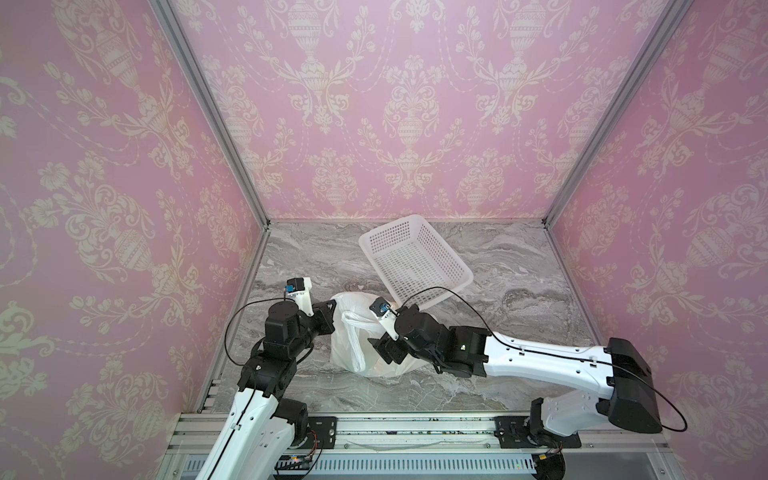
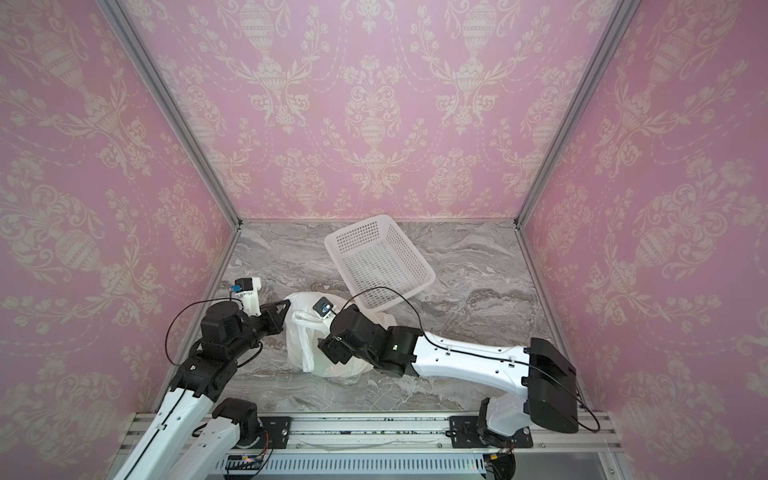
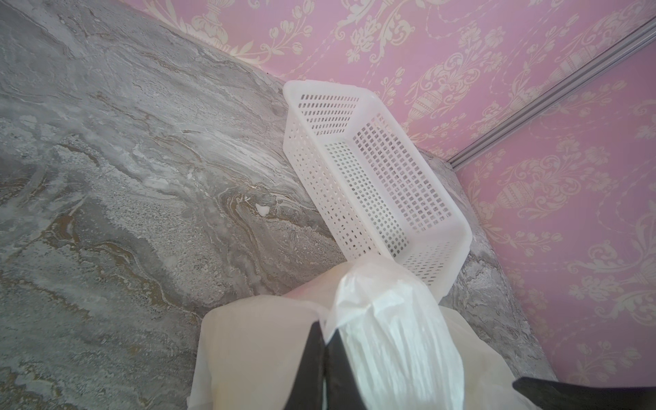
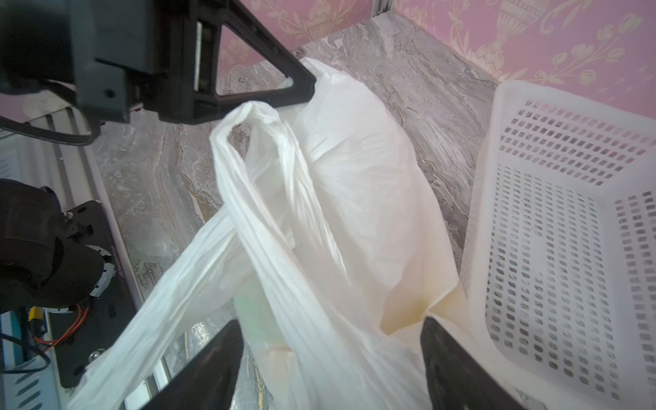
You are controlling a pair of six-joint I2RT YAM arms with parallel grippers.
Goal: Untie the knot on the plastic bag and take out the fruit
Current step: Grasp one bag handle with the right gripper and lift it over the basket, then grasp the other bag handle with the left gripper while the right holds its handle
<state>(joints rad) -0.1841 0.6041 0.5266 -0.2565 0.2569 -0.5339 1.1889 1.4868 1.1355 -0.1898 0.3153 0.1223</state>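
Left gripper (image 3: 324, 332) is pinching the plastic bag (image 1: 345, 353), which is sitting on the table (image 1: 519, 332), centre, toward the front edge. Right gripper (image 4: 332, 321) is gaping wide, straddling the handle strands (image 4: 255, 198), which are running lengthwise away from it toward the left claw. Right arm is sitting nearer them.

The plastic bag (image 1: 345, 353) (white basket (image 1: 415, 259) just behind it) sits between the left gripper (image 1: 331, 309) and the right gripper (image 1: 380, 349).
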